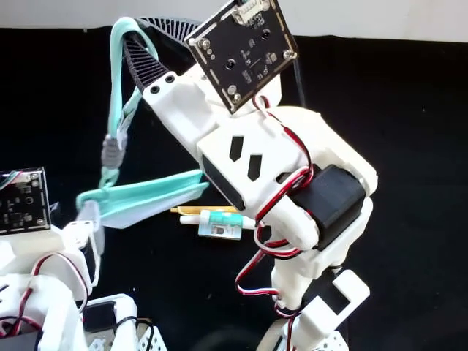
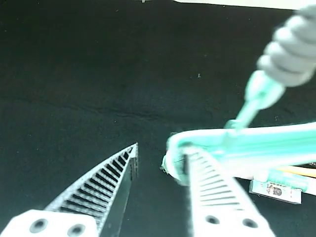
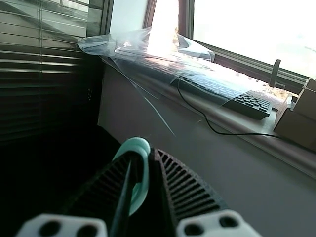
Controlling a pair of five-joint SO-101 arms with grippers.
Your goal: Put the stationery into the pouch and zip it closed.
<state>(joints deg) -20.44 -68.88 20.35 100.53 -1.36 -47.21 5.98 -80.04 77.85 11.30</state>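
The left claw (image 2: 159, 154), jaws spread, rests one finger (image 2: 212, 192) against the teal pouch (image 2: 256, 143), with stationery (image 2: 275, 190) just beside it on the black worktop (image 2: 98, 74).

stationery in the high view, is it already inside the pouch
No, the stationery lies on the black table, outside the teal pouch held up above it.
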